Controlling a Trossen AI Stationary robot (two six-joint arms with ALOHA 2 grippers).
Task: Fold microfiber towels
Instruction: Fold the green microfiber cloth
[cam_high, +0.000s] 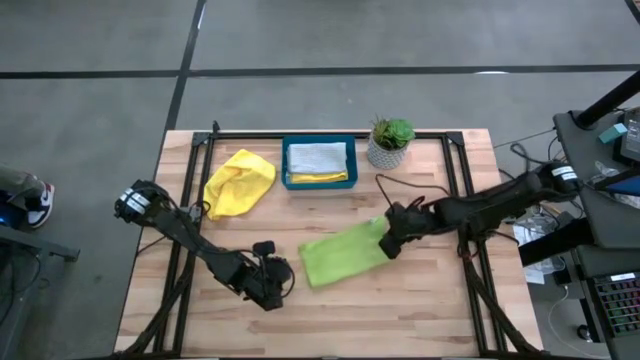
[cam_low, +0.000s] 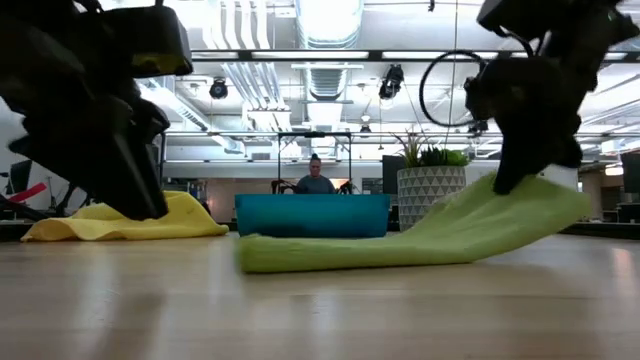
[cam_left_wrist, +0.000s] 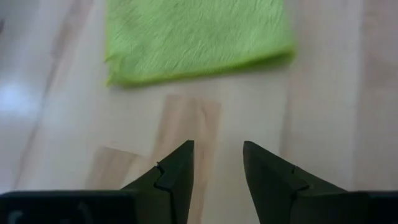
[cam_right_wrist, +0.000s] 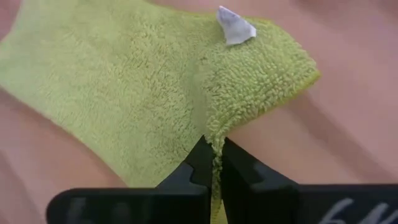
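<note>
You're looking across a large hall with bright ceiling lights (cam_low: 325, 18) and exposed ducts (cam_low: 327, 78). Around the wooden table (cam_high: 400, 300) lies grey floor (cam_high: 100, 60) crossed by dark lines; a person (cam_low: 316, 176) sits far back.

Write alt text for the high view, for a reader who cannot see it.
Seen from above, the right gripper pinches the right edge of a lime green towel mid-table, while the left gripper sits open just left of it. Behind them on the wooden table lie a crumpled yellow towel, a teal tray of folded towels and a potted plant.
</note>
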